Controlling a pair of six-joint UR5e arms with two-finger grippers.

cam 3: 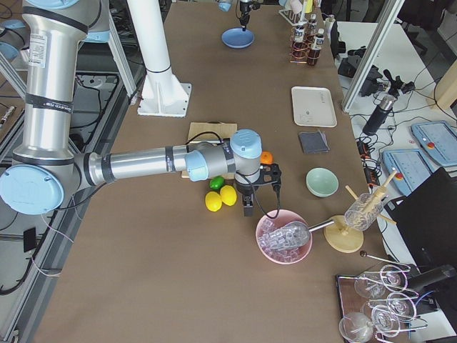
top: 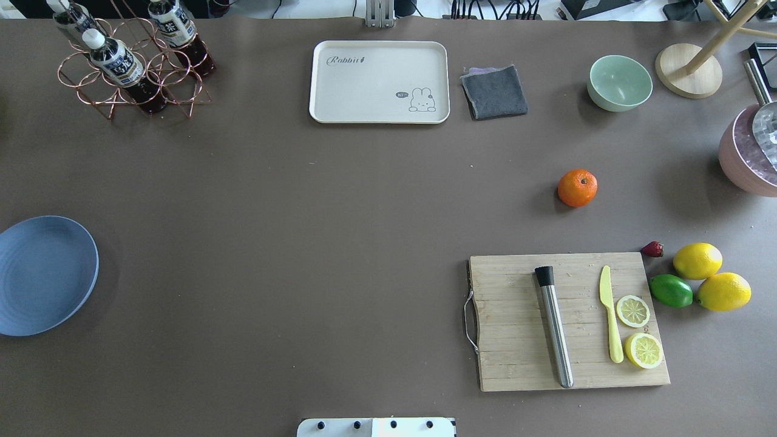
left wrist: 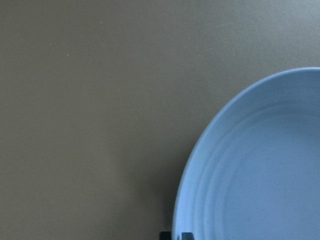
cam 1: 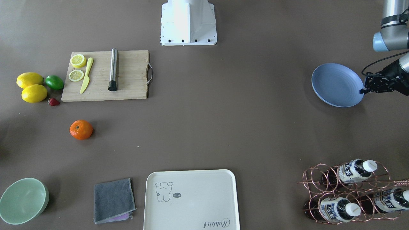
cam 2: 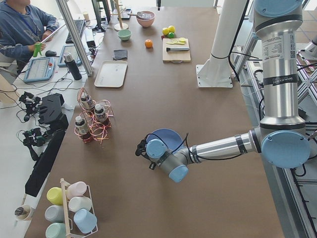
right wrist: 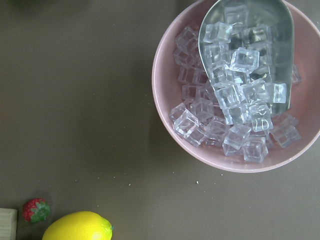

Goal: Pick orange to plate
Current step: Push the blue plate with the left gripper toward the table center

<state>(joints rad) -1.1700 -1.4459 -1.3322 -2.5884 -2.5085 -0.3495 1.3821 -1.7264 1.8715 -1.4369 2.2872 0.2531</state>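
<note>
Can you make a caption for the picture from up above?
A small round bright-orange fruit sits on the brown table, far across from the round blue plate at the left edge.

The orange [top: 577, 187] is bright orange, dark-dotted. The plate [top: 42, 276] is lavender-blue with faint rings. The tray [top: 364, 91] is cream.

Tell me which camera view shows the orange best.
Exterior front-facing: the orange sits whole, unobstructed and largest there, its stem dot visible. Overhead exterior shows it nearly as well. Exterior left shows only a tiny far dot; in exterior right the right arm partly hides it. Neither wrist view shows it.
</note>
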